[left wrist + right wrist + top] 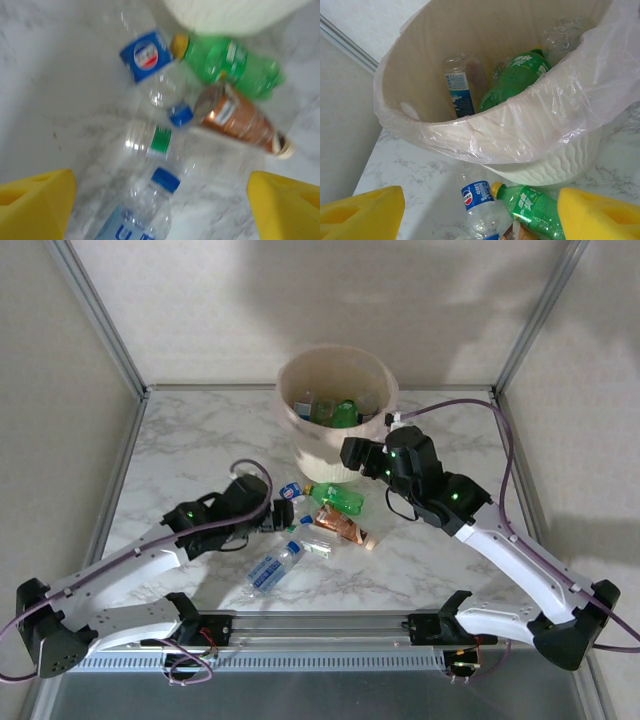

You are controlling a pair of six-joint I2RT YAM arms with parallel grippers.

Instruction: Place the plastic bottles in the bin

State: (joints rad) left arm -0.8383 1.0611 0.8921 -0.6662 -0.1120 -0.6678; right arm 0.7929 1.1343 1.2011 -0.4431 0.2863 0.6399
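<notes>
Green bottle (pixel 340 499): on table (pixel 200 440), just before bin (pixel 315 450), lying crosswise, cap pointing left.
Clear bottle (pixel 272 570): nearer, slanting, cap toward bin.
Left gripper (pixel 160 185): fingers apart, empty.
Right gripper (pixel 480 200): fingers apart, empty.

From above we get soft, even light. Broad dim shadows lie on the back wall (pixel 200 300), and the table (pixel 200 440) is evenly bright. Our left wrist view is blurred throughout, the bottles (pixel 225 62) smeared at their edges. The right wrist view is sharper, with a pale sheen on the liner (pixel 560 105); the right fingers (pixel 600 215) look soft.
</notes>
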